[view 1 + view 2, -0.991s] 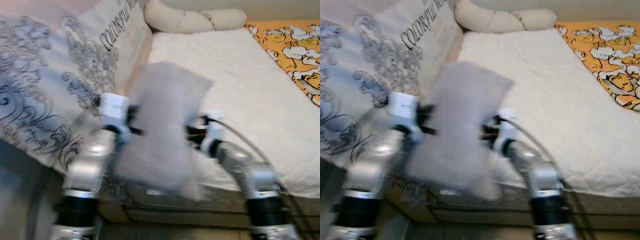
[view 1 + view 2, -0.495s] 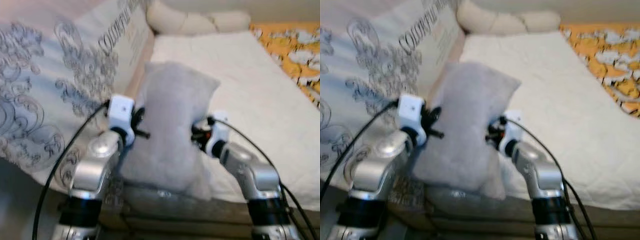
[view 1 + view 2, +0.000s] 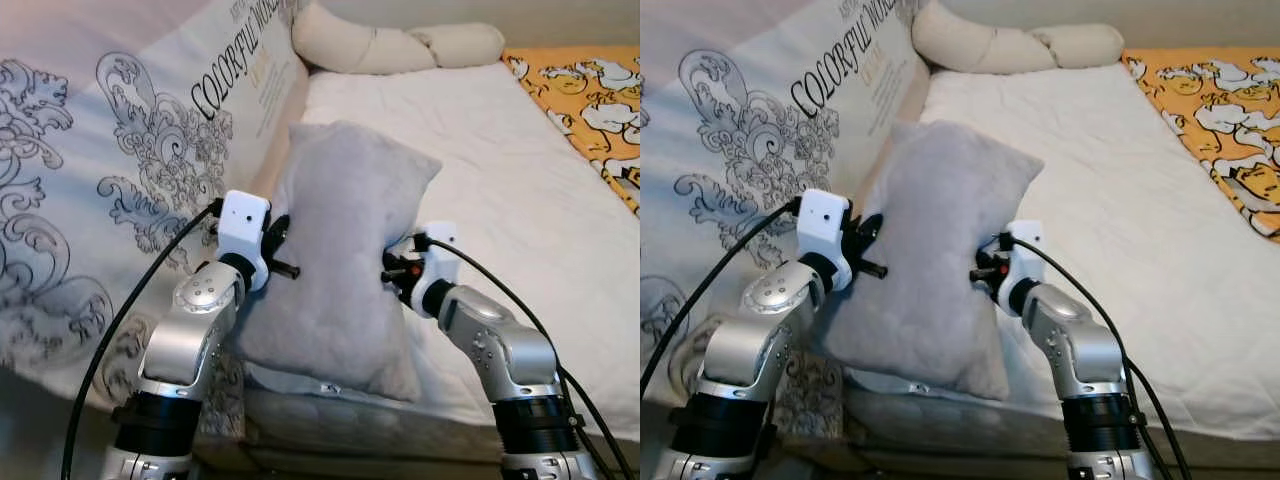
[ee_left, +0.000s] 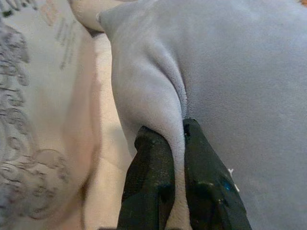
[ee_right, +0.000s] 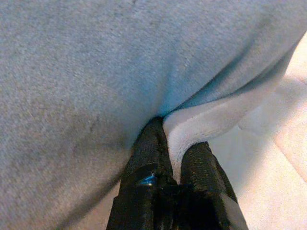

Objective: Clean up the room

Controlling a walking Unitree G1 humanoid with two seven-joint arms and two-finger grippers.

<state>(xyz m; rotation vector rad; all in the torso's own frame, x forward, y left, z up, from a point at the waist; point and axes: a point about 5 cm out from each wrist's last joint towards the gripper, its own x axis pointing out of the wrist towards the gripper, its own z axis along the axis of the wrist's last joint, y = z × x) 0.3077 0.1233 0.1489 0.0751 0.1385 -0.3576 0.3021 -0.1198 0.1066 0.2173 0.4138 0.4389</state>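
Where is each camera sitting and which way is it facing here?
Left eye and right eye: on the head, looking forward and down at the bed; both silver arms show, holding the pillow.
Left wrist: looks along the left end effector, pinching a pillow fold.
Right wrist: looks along the right end effector, pinching the pillow's edge.
Shared: all see the grey pillow.

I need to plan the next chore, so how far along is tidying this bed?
Done: the grey pillow is picked up, pinched on either edge by the left tool and the right tool. In hand: it hangs upright at the foot of the white mattress. Left: setting it down, perhaps by the cream bolster at the head.
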